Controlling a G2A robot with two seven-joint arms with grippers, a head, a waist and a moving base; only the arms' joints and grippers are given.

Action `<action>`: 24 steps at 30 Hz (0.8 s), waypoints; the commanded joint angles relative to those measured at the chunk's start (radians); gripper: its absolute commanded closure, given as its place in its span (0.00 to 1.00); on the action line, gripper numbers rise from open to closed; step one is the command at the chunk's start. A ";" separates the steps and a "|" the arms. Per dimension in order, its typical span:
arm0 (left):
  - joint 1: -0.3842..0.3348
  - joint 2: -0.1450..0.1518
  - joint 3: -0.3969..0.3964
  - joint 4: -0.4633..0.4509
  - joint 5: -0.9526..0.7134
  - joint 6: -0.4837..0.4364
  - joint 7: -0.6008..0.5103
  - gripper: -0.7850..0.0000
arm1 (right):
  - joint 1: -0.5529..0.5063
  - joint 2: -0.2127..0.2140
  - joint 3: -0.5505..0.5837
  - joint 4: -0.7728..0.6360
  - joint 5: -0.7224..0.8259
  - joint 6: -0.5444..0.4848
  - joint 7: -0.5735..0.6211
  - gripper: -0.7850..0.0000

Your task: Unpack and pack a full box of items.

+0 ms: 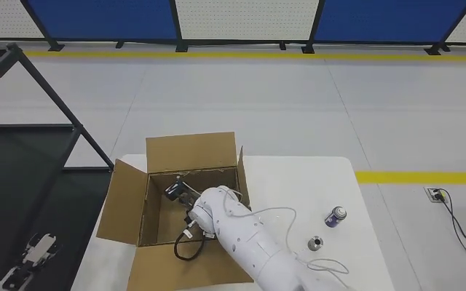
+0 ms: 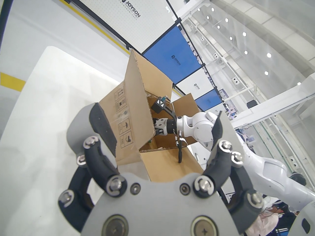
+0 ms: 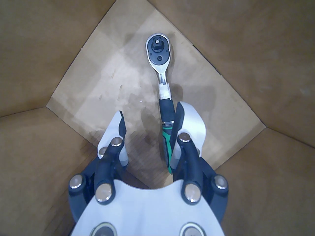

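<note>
straddling a ratchet [image 3: 163, 94] on the box [image 3: 110, 79] floor, right gripper [image 3: 149, 117] gapes; left gripper [image 2: 158, 121] gapes outside.

Box wall: I see a column of black handling symbols [image 2: 122, 121] printed on the cardboard box [image 2: 137, 92].
Behind the box: white panel [image 2: 118, 8] and blue panel [image 2: 172, 60] each carry a dark logo line.
</note>
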 commanded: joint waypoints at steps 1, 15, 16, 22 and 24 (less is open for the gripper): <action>-0.002 -0.002 0.024 -0.005 0.053 -0.010 0.023 0.00 | 0.001 0.001 0.005 0.004 0.010 -0.001 -0.005 0.47; -0.140 -0.007 0.241 0.055 0.545 -0.008 0.233 0.53 | 0.008 0.005 0.035 0.027 0.047 0.011 -0.056 0.46; -0.147 -0.007 0.255 0.064 0.561 -0.012 0.241 0.56 | 0.008 0.005 0.037 0.029 0.048 0.012 -0.057 0.43; -0.168 -0.007 0.300 0.078 0.560 -0.011 0.232 1.00 | 0.012 0.007 0.047 0.041 0.054 0.011 -0.064 0.44; -0.168 -0.006 0.300 0.072 0.546 -0.009 0.217 1.00 | 0.013 0.007 0.050 0.044 0.054 0.009 -0.066 0.43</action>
